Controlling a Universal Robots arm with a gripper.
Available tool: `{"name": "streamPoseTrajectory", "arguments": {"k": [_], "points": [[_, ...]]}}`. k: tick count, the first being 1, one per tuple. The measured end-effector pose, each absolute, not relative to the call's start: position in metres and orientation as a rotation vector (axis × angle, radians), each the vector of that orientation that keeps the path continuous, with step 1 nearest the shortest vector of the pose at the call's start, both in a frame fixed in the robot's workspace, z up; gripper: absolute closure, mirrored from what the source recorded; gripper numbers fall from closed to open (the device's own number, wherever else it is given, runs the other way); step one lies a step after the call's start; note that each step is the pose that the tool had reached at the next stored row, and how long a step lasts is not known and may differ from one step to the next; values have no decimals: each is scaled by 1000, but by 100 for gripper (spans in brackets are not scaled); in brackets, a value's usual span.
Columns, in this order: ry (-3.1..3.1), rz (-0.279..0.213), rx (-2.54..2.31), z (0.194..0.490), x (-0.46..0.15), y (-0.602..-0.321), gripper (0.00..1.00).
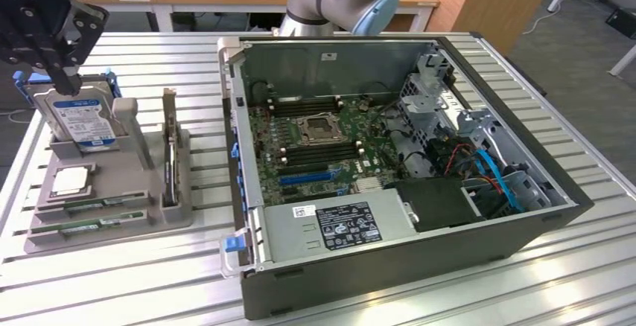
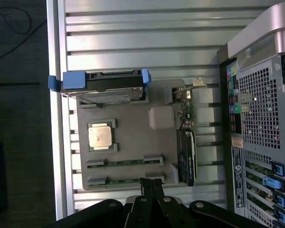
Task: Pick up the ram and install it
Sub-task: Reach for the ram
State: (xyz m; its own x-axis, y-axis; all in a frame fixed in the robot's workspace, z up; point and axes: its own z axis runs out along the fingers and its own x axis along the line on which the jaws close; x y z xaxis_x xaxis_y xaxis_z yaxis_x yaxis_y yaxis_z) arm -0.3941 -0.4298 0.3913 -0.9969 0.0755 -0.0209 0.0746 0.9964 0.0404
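Green ram point(image 2: 126, 163) (2 sticks) lies below the closed gripper point(image 2: 151, 185).

Bright, even light from above fills the exterior view. The slatted metal table point(image 1: 556, 266) shines with broad pale reflections toward the exterior view's right, while the inside of the open computer case point(image 1: 328, 65) lies in softer shade, darkest around its drive bays. Shadows beside the grey tray point(image 1: 139, 192) are faint. The wrist view is dimmer and cooler in tone: the floor point(image 2: 19, 118) beyond the table is almost black, the case's silver rim glares white, and the gripper point(image 2: 151, 187) reads as a dark silhouette.
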Motion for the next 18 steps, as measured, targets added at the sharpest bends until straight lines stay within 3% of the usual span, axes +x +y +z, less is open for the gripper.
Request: {"name": "streamPoseTrajectory", "arguments": {"k": [18], "points": [[3116, 62, 117, 391, -390, -430, 89]]}}
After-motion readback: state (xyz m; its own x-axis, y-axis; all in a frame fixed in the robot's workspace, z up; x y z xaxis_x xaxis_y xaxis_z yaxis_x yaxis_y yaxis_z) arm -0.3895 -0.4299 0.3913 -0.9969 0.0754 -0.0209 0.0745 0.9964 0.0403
